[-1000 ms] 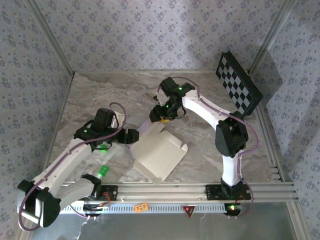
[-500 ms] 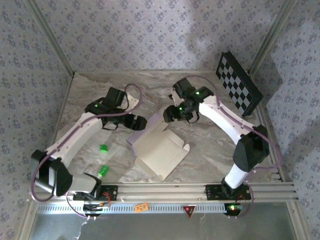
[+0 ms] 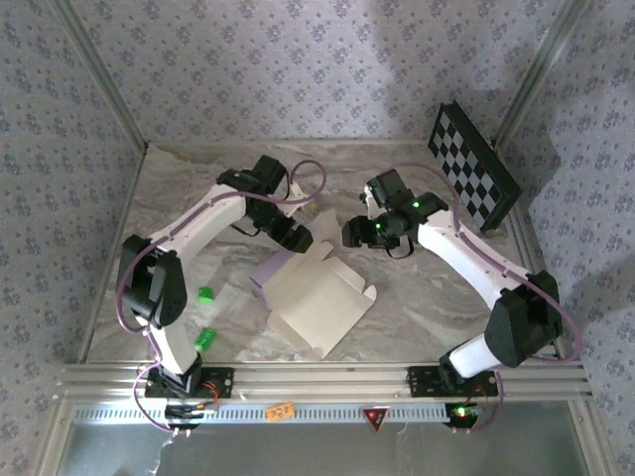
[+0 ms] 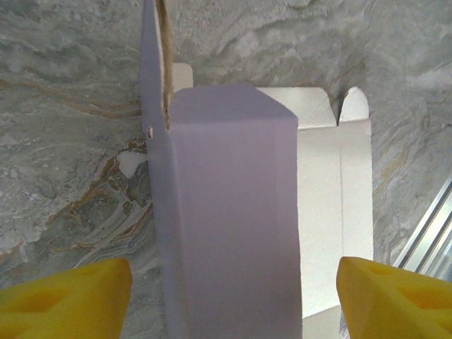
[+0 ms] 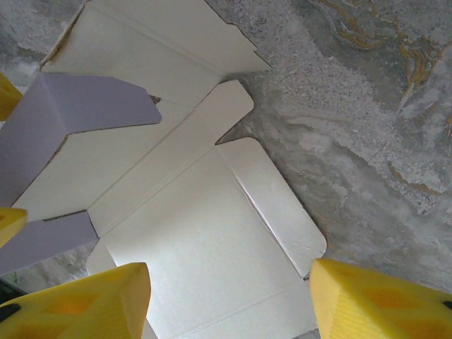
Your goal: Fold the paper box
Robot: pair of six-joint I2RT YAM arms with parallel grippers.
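Between the two arms, around the middle of the marbled table, the paper box lies mostly flat, cream side up, with its far-left panel standing upright and showing lavender. The left gripper hovers at the top of that raised panel. The right gripper hangs just to its right, over the far corner of the sheet.

On the left wrist camera the left gripper is spread wide. Its jaws stand either side of the lavender panel with a gap on both sides, so nothing is pinched. On the right wrist camera the right gripper is also spread, above the cream base panel. I cannot tell whether it touches the card.

The step in hand looks like setting this wall square along its crease. To do it well, the right arm should probably press down on the base close to the fold line (thin card will slide or lift on a smooth top otherwise). The left arm can then close gently on the wall, low down and centred, and tip it over the crease rather than drag it sideways. The rounded tuck flap at the right edge is best left flat until the wall holds its angle. A hard pinch near the top could buckle the panel.
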